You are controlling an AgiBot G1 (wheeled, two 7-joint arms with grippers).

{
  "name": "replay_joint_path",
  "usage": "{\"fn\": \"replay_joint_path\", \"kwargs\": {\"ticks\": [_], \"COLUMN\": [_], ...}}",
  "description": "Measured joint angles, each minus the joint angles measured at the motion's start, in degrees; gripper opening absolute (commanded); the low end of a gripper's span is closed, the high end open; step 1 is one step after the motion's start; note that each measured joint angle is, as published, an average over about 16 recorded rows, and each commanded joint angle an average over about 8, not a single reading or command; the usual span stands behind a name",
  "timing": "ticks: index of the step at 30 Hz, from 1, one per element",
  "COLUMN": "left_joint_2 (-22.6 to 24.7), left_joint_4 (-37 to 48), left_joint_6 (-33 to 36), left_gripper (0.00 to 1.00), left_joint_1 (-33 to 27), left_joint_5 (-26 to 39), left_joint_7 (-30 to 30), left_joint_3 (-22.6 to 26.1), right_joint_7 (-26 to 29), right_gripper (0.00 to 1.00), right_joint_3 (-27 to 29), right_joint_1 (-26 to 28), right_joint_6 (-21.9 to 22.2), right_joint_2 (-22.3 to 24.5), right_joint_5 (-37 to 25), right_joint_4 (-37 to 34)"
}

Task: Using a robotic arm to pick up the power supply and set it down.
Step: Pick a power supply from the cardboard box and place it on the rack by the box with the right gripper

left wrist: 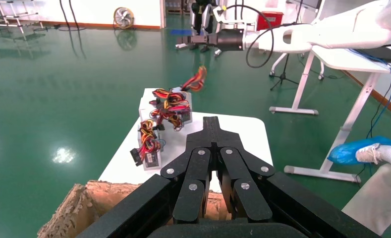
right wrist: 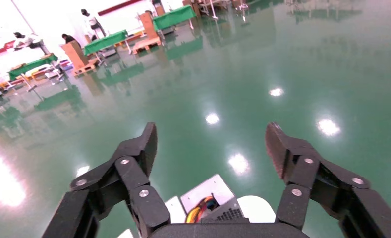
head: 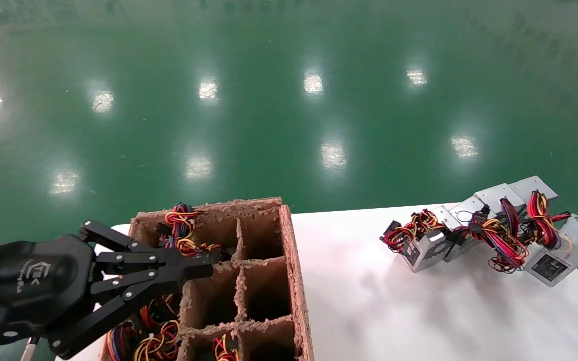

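Our left hand [head: 208, 263] hovers clenched and empty over the box [head: 296, 281], supplies [head: 178, 228] wired inside at 10 o'clock. We should release it, then drop straight between dividers. Right hand [right wrist: 210, 148] moves, released.

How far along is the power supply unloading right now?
Done: several power supplies lie on the white table. In hand: nothing; the left gripper hangs shut and empty over the cardboard divider box. The right gripper is open, above the table's far end. Left: wire bundles show units remaining in the box.
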Motion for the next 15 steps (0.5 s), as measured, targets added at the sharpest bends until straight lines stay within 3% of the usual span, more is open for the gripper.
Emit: {"fn": "replay_joint_path", "kwargs": {"ticks": [15], "left_joint_2": [0.0], "left_joint_4": [0.0], "left_joint_6": [0.0], "left_gripper": [0.00], "left_joint_1": [0.0], "left_joint_5": [0.0], "left_joint_7": [0.0], "left_joint_3": [0.0], "right_joint_7": [1.3], "right_gripper": [1.00], "right_joint_3": [0.5], "right_joint_1": [0.5], "right_joint_6": [-6.3], "right_joint_2": [-0.1], "right_joint_5": [-2.9], "right_joint_4": [7.6]}}
